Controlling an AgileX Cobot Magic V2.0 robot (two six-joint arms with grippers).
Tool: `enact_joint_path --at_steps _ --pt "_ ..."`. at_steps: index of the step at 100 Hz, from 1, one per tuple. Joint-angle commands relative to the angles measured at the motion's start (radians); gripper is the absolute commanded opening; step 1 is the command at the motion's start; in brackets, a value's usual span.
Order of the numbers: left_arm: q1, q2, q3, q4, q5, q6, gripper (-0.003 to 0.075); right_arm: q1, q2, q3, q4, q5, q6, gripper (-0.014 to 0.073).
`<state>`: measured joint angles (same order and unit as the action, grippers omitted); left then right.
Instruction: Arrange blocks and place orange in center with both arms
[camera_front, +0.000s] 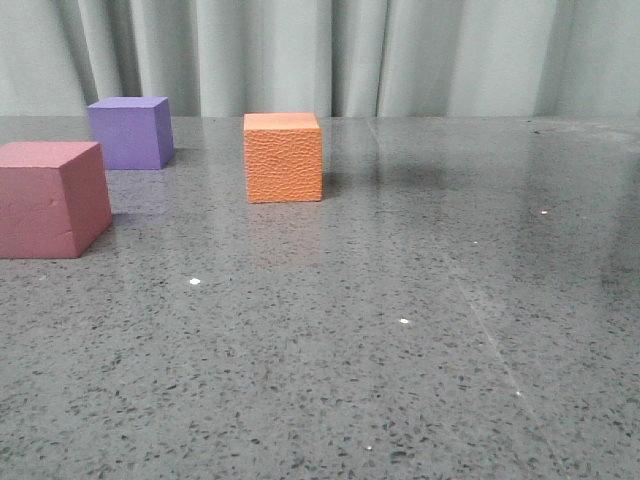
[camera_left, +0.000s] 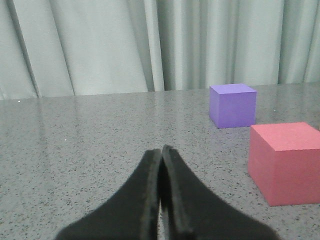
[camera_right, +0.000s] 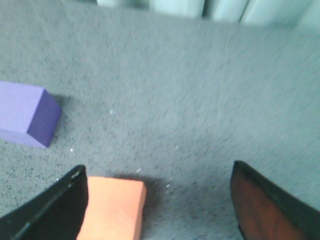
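Note:
Three foam blocks stand on the grey speckled table. In the front view the orange cube (camera_front: 283, 157) is near the middle at the back. The purple cube (camera_front: 130, 132) is at the far left and the pinkish-red cube (camera_front: 50, 200) is in front of it. No arm shows in that view. My left gripper (camera_left: 161, 150) is shut with nothing in it, low over the table, with the purple cube (camera_left: 232, 105) and the pinkish-red cube (camera_left: 287, 162) ahead and to one side. My right gripper (camera_right: 157, 166) is open above the orange cube (camera_right: 114, 207), which lies close to one finger (camera_right: 60, 205) without being held.
A pale pleated curtain (camera_front: 320, 55) hangs along the table's far edge. The right wrist view is blurred and also shows the purple cube (camera_right: 25, 120) further off. The right half of the table (camera_front: 480, 300) is bare speckled stone.

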<state>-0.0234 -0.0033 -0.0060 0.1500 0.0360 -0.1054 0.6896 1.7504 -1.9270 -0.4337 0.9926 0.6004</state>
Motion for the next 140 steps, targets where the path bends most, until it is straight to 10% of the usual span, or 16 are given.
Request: enact_joint_path --at_steps 1,19,63,96,140 --pt "0.001 -0.034 0.056 -0.001 -0.077 -0.008 -0.0019 -0.009 -0.103 -0.029 -0.07 -0.036 -0.053 0.0582" --pt "0.001 -0.034 0.056 -0.001 -0.077 -0.008 -0.0019 -0.04 -0.211 0.066 -0.115 -0.041 -0.07 0.0517" --pt "0.001 -0.034 0.056 -0.001 -0.077 -0.008 -0.0019 -0.17 -0.605 0.73 -0.121 -0.28 -0.014 -0.012" --pt "0.001 -0.034 0.056 -0.001 -0.077 -0.008 -0.0019 -0.185 -0.896 1.064 -0.121 -0.331 0.011 -0.0118" --pt "0.001 -0.034 0.056 -0.001 -0.077 -0.008 -0.0019 -0.185 -0.931 1.082 -0.121 -0.298 0.011 -0.012"
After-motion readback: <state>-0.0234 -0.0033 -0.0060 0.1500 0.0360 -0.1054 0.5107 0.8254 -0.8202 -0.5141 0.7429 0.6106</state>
